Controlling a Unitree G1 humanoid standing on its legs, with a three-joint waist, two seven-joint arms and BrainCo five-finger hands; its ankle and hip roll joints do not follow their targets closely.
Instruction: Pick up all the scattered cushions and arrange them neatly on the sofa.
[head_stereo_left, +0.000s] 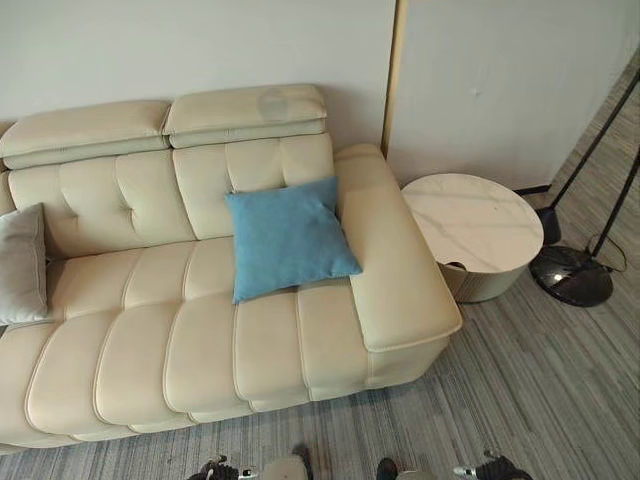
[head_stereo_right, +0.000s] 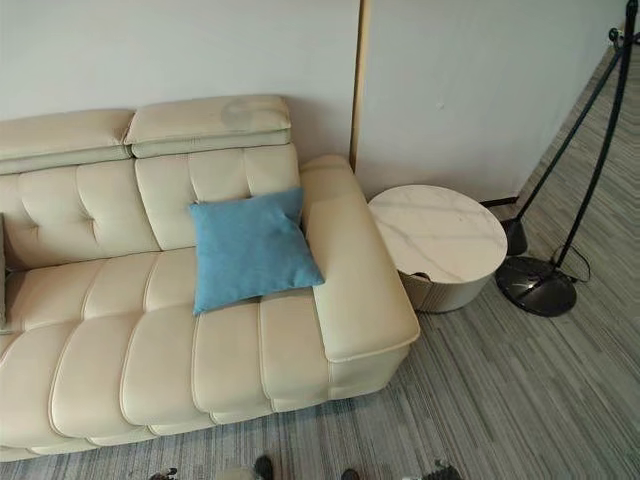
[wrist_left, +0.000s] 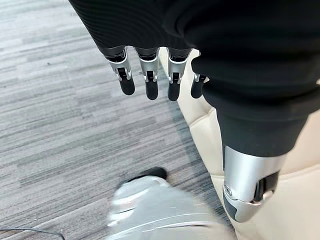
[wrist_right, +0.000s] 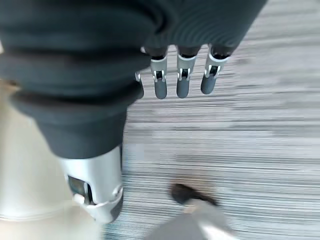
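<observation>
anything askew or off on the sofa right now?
Slightly. The blue cushion leans against the sofa backrest turned askew, one corner overhanging the armrest. A grey cushion sits at the far left. Both hands hang open, empty.

Sofa (head_stereo_left: 200, 330): cream leather-look upholstery, smooth w/ soft sheen, tufted back, stitched channels on seat. Blue cushion (head_stereo_left: 288, 238): matt woven cloth, slightly fuzzy. Grey cushion (head_stereo_left: 20, 262): matt cloth too. Side table (head_stereo_left: 472, 222): round top w/ pale marble look, polished, faint veining; base finely ribbed, grey-beige. Lamp base (head_stereo_left: 571, 275): glossy black, reflective; poles thin, dark metal. Floor (head_stereo_left: 540, 390): grey striped carpet, matt, low pile. Wall (head_stereo_left: 200, 50): plain matt paint, w/ a pale wood-look strip (head_stereo_left: 393, 75) running up it.
</observation>
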